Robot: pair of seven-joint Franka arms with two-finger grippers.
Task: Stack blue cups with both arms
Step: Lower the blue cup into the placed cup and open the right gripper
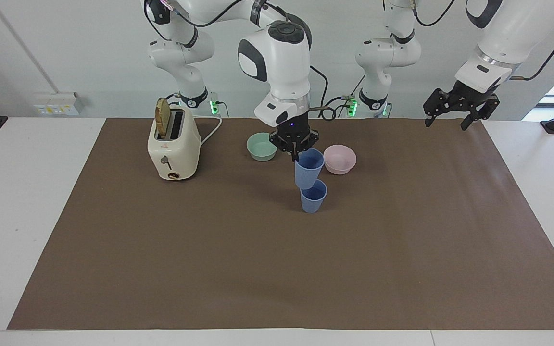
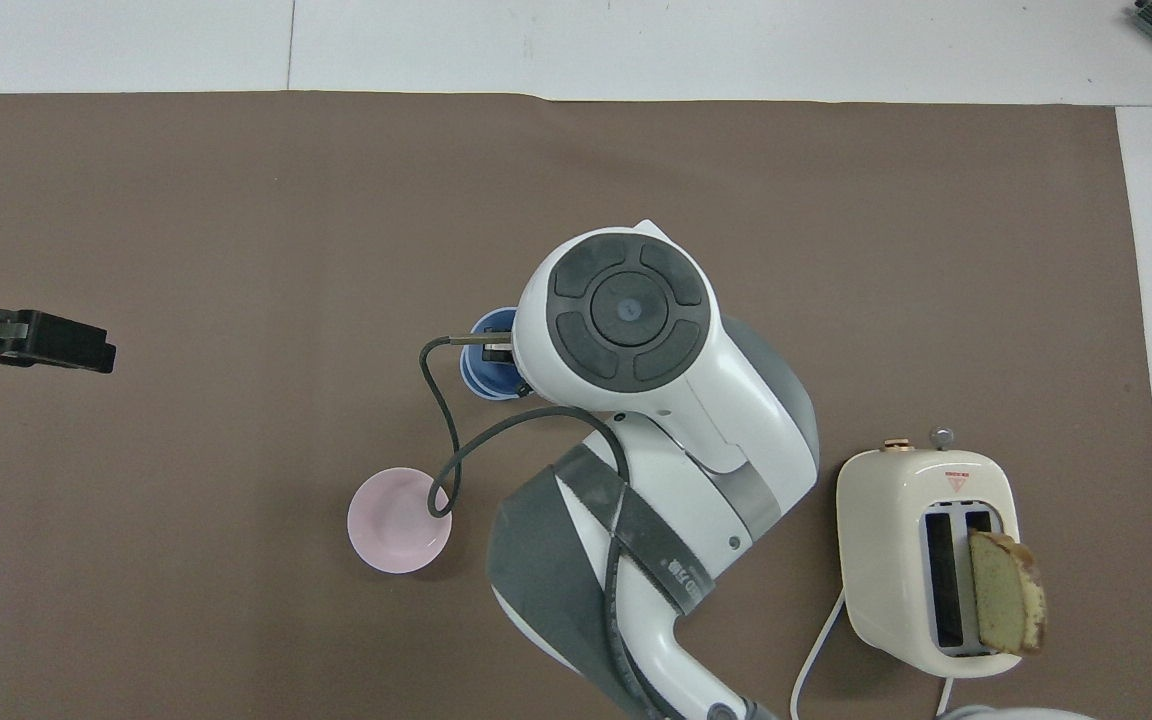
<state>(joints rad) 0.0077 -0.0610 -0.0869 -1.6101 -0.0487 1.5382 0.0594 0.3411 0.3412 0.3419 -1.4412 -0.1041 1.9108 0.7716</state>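
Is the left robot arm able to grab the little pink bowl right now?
Probably yes. The left gripper is open and empty, up over the table's edge at its own end. The small pale pink bowl has bare brown mat on that side. The right gripper holding a blue plastic cup beside it could crowd the reach.

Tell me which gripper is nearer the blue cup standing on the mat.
Right. The right gripper holds the other blue cup directly over the standing cup; the left gripper waits at the mat's end.

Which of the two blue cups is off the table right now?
The upper blue cup, pinched at its rim by the right gripper, hangs over the other blue cup, which stands on the mat.
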